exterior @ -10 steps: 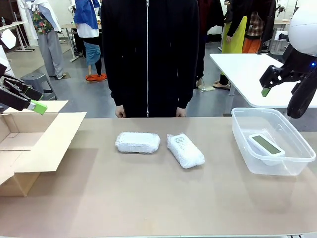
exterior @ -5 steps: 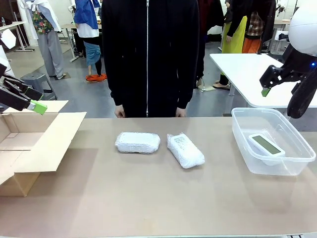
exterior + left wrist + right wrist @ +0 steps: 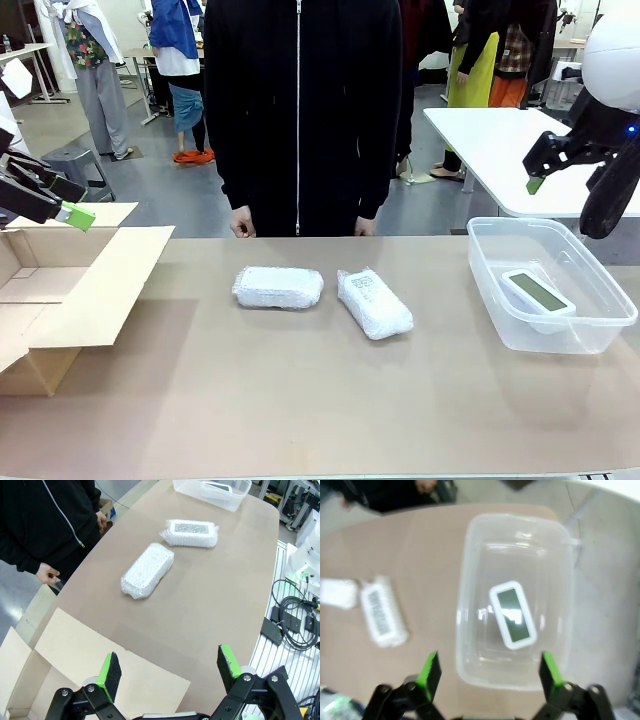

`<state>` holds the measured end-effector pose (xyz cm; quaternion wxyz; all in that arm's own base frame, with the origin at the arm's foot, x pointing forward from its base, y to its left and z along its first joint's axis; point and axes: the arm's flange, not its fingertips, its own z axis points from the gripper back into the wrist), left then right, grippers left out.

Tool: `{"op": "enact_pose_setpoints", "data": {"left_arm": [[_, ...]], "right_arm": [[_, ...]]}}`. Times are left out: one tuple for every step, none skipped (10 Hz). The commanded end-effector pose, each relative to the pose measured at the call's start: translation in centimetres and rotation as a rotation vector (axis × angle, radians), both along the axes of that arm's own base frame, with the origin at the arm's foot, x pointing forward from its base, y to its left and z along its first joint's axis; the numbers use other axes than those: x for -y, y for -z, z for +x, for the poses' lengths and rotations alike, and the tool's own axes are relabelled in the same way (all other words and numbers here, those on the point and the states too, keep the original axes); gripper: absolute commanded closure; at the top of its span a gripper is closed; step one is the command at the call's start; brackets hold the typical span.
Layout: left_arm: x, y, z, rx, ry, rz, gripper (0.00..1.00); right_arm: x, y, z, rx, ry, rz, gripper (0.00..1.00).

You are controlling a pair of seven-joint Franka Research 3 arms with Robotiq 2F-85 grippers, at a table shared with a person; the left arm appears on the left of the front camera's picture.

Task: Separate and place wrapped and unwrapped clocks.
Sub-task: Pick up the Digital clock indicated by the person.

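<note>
Nothing's budged this past second: left gripper (image 3: 168, 656) over the brown cardboard box (image 3: 90, 290) and right gripper (image 3: 490, 666) above the clear plastic tub (image 3: 487, 285) both hang wide open and empty, the bare white digital clock (image 3: 538, 292) already in the tub, one whitish bubble-wrapped block (image 3: 279, 287) and its twin (image 3: 374, 303) mid-table, unsorted.

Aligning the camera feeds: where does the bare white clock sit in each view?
Front view: bare white clock at the right, lying inside the clear tub.
Left wrist view: at the top edge, right of centre, inside the clear tub.
Right wrist view: near the centre, screen up, inside the clear tub.
Shared landmark: the clear tub.
</note>
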<state>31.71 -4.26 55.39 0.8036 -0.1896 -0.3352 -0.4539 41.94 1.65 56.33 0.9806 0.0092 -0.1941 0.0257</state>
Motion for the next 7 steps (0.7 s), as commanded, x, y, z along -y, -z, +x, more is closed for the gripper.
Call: {"op": "enact_pose_setpoints", "data": {"left_arm": [[-0.1, 0.0, 0.2, 0.009, 0.018, -0.014, 0.0], [-0.1, 0.0, 0.2, 0.009, 0.018, -0.014, 0.0], [-0.1, 0.0, 0.2, 0.009, 0.018, -0.014, 0.0], [-0.1, 0.0, 0.2, 0.009, 0.018, -0.014, 0.0], [-0.1, 0.0, 0.2, 0.009, 0.018, -0.014, 0.0], [-0.1, 0.0, 0.2, 0.009, 0.018, -0.014, 0.0], [-0.1, 0.0, 0.2, 0.009, 0.018, -0.014, 0.0]], "right_arm": [[-3.9, 0.3, -2.5, 0.081, -0.295, 0.069, 0.0], [-5.9, 0.3, -4.9, 0.101, -0.462, 0.068, 0.0], [-7.3, 0.4, -6.8, 0.09, -0.62, 0.083, 0.0], [-8.4, 0.9, -8.5, 0.088, -0.748, 0.098, 0.0], [-9.4, 1.1, -9.9, 0.142, -0.841, 0.14, 0.0], [-10.2, 1.3, -10.7, 0.213, -0.929, 0.202, 0.0], [-10.7, 1.5, -10.9, 0.236, -1.021, 0.255, 0.0]]}}
